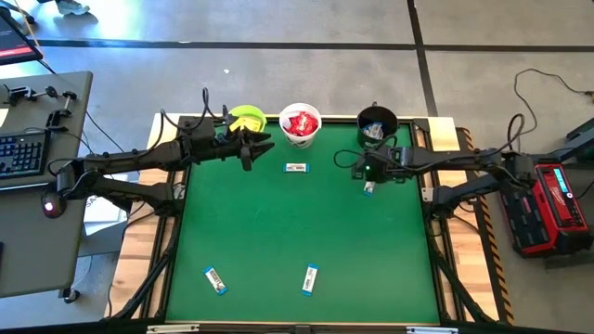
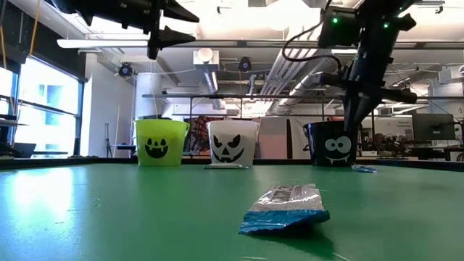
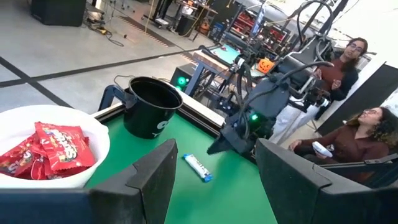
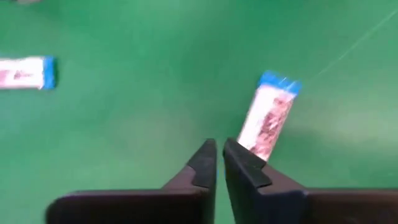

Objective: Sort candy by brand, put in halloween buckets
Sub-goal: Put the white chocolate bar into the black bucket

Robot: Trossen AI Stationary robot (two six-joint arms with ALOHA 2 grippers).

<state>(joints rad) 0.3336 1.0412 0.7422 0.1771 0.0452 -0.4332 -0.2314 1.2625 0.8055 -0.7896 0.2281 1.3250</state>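
Right gripper (image 4: 219, 158): fingers pressed together, empty, above mat.
Bar (image 4: 269, 117): just beside its tips.
Black bucket (image 1: 377, 123): just behind it.
Left gripper (image 1: 261, 143): spread, beside green bucket (image 1: 246, 118).

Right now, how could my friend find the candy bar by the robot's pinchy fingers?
Start at the black bucket at the far edge of the green table. Just in front of it, the right gripper has its fingers shut, and a blue-and-white bar lies on the mat beside their tips. The other bars lie alone.
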